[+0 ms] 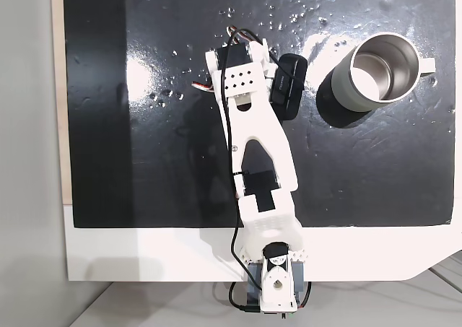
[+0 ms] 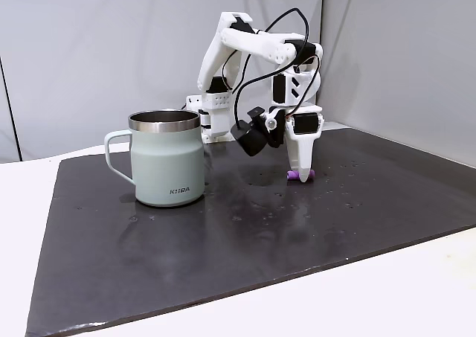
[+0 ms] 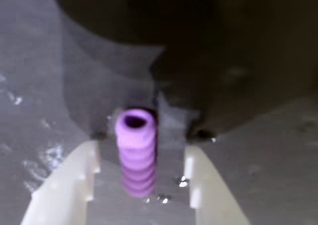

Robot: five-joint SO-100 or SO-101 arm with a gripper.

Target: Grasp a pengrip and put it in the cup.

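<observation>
Between the two pale fingers [image 3: 64, 185] in the wrist view lies the pengrip [image 3: 135, 153], a ribbed light-purple tube on its side, its open end facing toward the camera. The fingers stand spread, one on each side of the tube, with bare mat showing in both gaps, so nothing is pinched yet. That straddling makes sense: the tube sits lengthwise along the channel between the fingers, so closing would press its soft sides and not its ends.

Seen from the low fixed view, the gripper [image 2: 300, 172] points straight down with its tip at the dark mat [image 2: 223, 262], and the pengrip [image 2: 300, 175] peeks out at its foot. The steep, vertical approach suits so small a thing lying flat; a slanted one would likely nudge it away.

Farther off in that view, to the left, the cup [image 2: 167, 158] stands upright with its handle turned away from the arm, well apart from the tube. Its mouth faces up and is much wider than the tube, so the drop should be forgiving. From above, the cup [image 1: 375, 74] sits to the right of the white arm [image 1: 256, 136].

My judgement: the grasp is about to begin; the carry remains.
</observation>
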